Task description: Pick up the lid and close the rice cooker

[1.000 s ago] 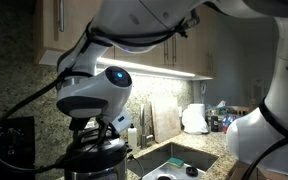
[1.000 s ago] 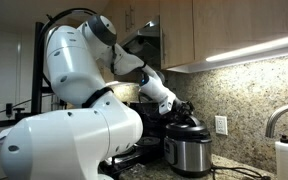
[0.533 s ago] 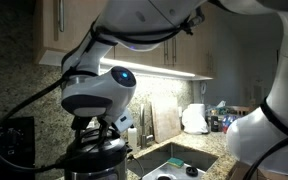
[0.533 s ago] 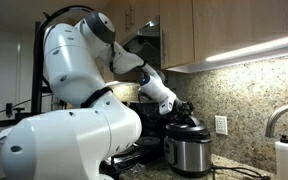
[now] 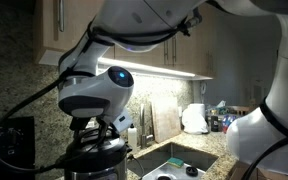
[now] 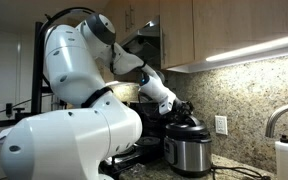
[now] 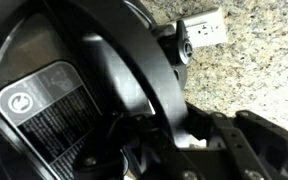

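One step short: lid over the cooker, grip not yet let go

Most of the job looked done. In an exterior view the pincer (image 6: pixel 185 113) was closed tight at the top of the lid (image 6: pixel 188 129), apparently on its central handle. The lid lay over the mouth of the rice cooker (image 6: pixel 190 155), which stood on the bench (image 6: pixel 236 172) against the speckled granite wall (image 6: pixel 246 95). Whether the lid sat flush on the rim could not be told from these angles. By my reading, what remained was to settle it level, open the jaws and lift clear.

The lid was a dark, smooth dome, glossy in the wrist view. The cooker's body was brushed steel with a black rim. Close by in the wrist view, a white wall outlet (image 7: pixel 206 33) sat in the rough, mottled stone.
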`<act>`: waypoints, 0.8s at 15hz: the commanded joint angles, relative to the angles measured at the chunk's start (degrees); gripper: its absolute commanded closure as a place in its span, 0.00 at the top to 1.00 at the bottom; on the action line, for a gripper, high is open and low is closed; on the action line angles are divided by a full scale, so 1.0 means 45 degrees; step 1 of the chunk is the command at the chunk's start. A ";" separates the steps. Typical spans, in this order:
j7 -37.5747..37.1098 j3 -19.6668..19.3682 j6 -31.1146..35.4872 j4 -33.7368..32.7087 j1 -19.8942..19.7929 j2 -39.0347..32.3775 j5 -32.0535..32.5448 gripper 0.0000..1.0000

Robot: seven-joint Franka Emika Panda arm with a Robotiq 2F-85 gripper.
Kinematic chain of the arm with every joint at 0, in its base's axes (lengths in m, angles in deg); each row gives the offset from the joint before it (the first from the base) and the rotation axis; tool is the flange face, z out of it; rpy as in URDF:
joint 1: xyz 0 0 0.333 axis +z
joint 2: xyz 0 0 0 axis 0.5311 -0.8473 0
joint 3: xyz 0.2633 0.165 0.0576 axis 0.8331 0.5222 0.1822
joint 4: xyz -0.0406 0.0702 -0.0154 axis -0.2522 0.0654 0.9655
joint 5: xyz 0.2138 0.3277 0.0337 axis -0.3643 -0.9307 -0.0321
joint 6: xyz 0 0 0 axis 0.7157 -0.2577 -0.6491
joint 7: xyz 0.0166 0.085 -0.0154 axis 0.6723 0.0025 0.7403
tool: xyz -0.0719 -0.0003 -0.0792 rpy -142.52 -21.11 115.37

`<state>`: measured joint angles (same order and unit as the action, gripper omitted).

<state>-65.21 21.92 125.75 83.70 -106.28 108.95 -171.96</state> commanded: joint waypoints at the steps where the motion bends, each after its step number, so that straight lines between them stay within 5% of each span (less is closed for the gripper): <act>1: -0.0038 -0.2487 -0.0075 0.0359 0.1840 -0.0674 0.0651 0.01; 7: -0.1274 -0.2546 -0.0067 0.0077 0.2484 0.0717 0.1012 0.00; 12: -0.0313 -0.2409 -0.0220 0.0577 0.1749 0.0172 0.0539 0.00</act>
<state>-65.21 21.92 125.75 83.70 -106.28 108.95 -171.96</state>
